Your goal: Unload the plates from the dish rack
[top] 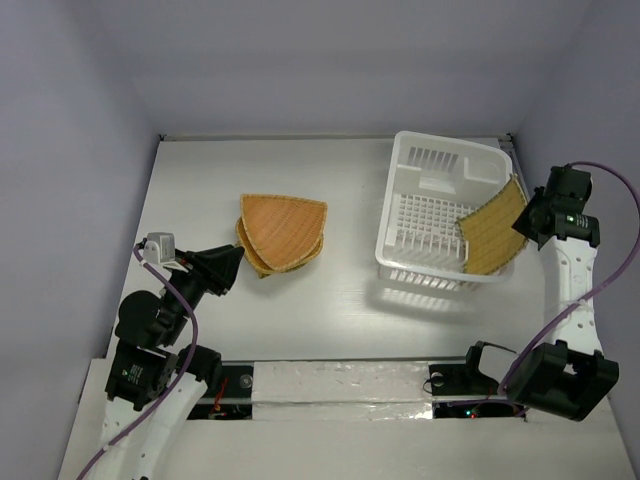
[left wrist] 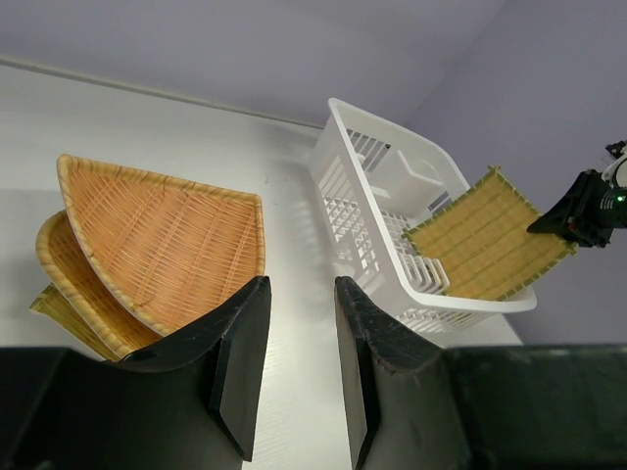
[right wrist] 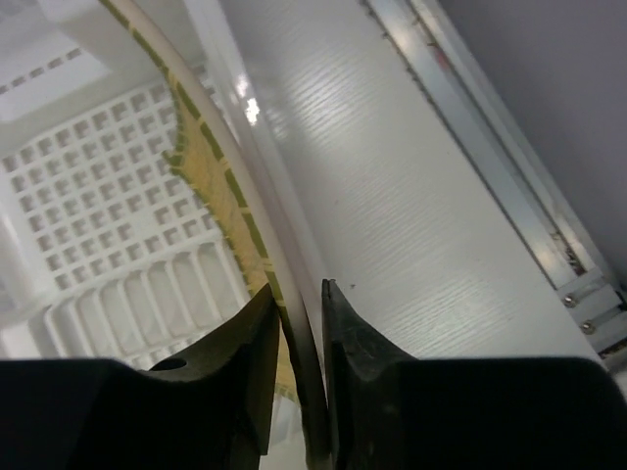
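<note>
Several tan woven plates (top: 283,232) lie stacked on the table at centre left; they also show in the left wrist view (left wrist: 167,245). The white dish rack (top: 400,200) stands at right, its grid floor bare. A square tan plate (top: 493,227) leans tilted over the rack's right wall. My right gripper (top: 522,222) is shut on that plate's right edge; in the right wrist view the gripper (right wrist: 299,289) pinches the plate's rim (right wrist: 211,162). My left gripper (top: 235,262) is open and empty, just left of the stack, as its own view (left wrist: 300,282) shows.
The table's right edge has a metal rail (right wrist: 490,147) close beside the rack. Grey walls close in the table at the back and sides. A foil-covered strip (top: 340,385) runs along the near edge between the arm bases.
</note>
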`<state>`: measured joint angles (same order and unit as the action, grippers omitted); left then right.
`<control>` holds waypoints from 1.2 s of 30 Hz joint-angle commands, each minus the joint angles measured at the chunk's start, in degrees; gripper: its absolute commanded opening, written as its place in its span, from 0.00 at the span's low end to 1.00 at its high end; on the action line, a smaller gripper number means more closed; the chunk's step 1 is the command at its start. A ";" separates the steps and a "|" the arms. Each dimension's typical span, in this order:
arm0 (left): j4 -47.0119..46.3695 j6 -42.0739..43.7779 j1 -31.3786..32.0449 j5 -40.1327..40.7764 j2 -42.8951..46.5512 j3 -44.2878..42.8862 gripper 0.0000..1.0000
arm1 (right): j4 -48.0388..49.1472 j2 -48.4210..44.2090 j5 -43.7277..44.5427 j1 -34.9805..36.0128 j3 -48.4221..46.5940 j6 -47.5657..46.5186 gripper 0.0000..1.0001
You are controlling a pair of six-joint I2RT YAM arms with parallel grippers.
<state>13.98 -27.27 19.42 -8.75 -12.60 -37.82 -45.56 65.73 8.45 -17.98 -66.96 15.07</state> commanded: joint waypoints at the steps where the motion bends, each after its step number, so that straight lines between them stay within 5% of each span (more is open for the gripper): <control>1: -3.08 0.81 0.27 -0.47 -0.23 0.47 0.29 | 2.49 0.18 -1.15 -0.22 -1.94 -1.27 0.25; 9: -3.34 0.72 0.27 -0.91 -0.06 0.56 0.29 | -1.01 -0.61 1.92 -0.22 -7.30 -3.11 0.00; 22: -3.52 0.55 0.27 -1.00 0.30 0.73 0.29 | -0.05 -6.76 2.28 -0.22 -19.67 -4.62 0.00; 29: -3.43 0.37 0.27 -0.83 0.21 0.73 0.29 | 2.48 -7.99 -12.70 -0.22 -29.54 6.09 0.00; 36: -3.17 0.20 0.27 0.05 -0.49 0.73 0.29 | 14.08 -9.57 -17.68 17.22 -25.60 21.11 0.00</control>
<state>13.96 -27.29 19.42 -8.78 -12.60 -37.82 -44.25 56.73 -3.86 -8.99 -93.34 26.85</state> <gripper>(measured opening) 0.294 0.181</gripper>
